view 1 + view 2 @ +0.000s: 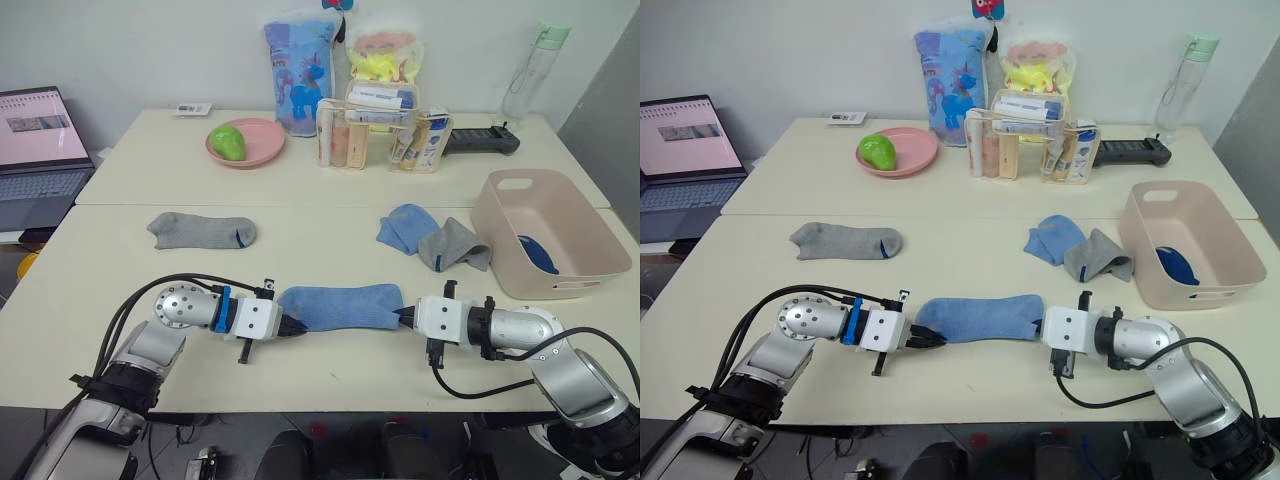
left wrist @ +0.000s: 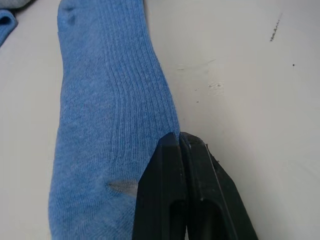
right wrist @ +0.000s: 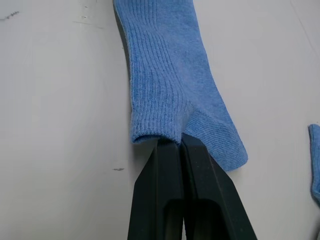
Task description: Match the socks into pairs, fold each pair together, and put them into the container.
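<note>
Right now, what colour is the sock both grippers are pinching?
Light blue, ribbed knit: the sock shows best in the left wrist view.

Both arms are laid low over the surface [image 1: 300, 375], forearms turned inward so the two claws point at one another. The left claw [image 1: 294, 326] is tilted down, its black fingers [image 2: 182, 165] pressed tightly together, with the edge of the light blue sock [image 1: 340, 305] pinched between the tips. The right claw [image 1: 403, 317] is tilted down too, its fingers [image 3: 182, 160] likewise closed, and the sock's other end is clamped there. Both wrists are kept straight in line with the forearms, elbows bent outward at either side.
</note>
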